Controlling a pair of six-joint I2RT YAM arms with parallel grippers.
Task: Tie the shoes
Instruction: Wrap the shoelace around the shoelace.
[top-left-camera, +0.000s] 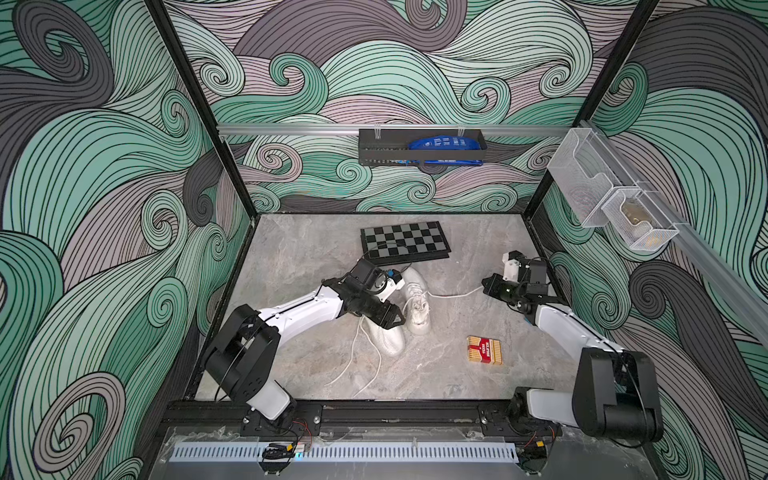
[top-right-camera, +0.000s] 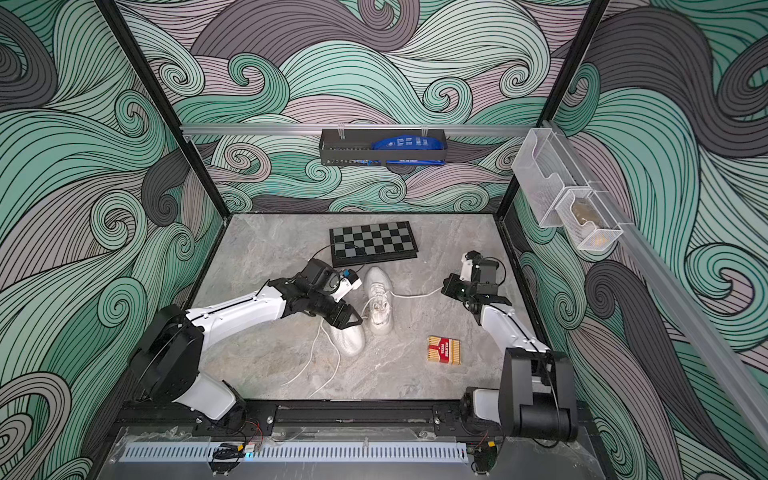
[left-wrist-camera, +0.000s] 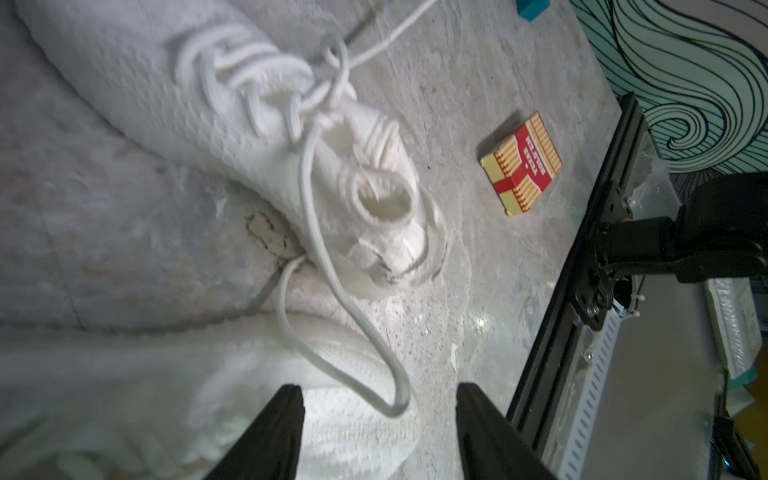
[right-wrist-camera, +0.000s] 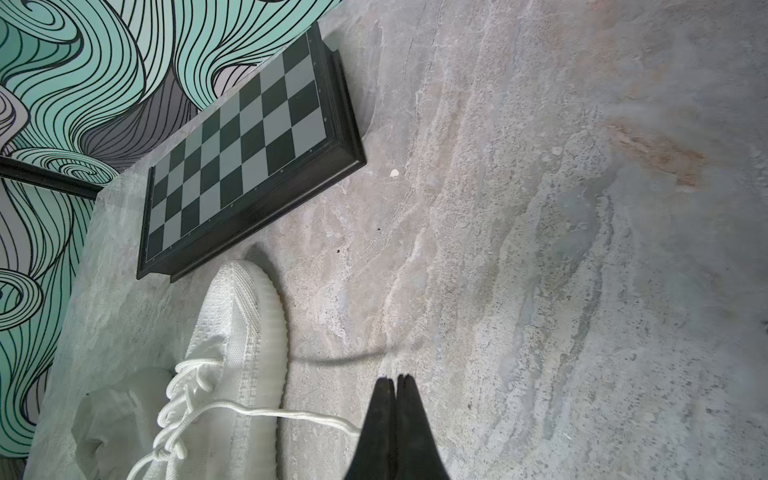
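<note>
Seemingly cinching the far shoe's (top-left-camera: 417, 307) knot, mid-bench (top-left-camera: 299, 257). Left: hovering over the near shoe (top-left-camera: 388, 343) with left fingers (left-wrist-camera: 270, 436) apart. Right: clamping that far lace (top-left-camera: 453, 296) in right fingers (right-wrist-camera: 380, 415). Next, pinching the slack loop (left-wrist-camera: 328, 286) (limp stuff). Counted: two shoes, one chessboard (top-left-camera: 405, 241), one card box (top-left-camera: 484, 351).

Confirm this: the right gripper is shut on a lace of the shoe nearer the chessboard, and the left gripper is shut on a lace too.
One part is wrong: the left gripper is open, its fingers apart and gripping nothing, as the left wrist view shows. The right gripper is indeed shut on a lace of the shoe nearer the chessboard.
</note>
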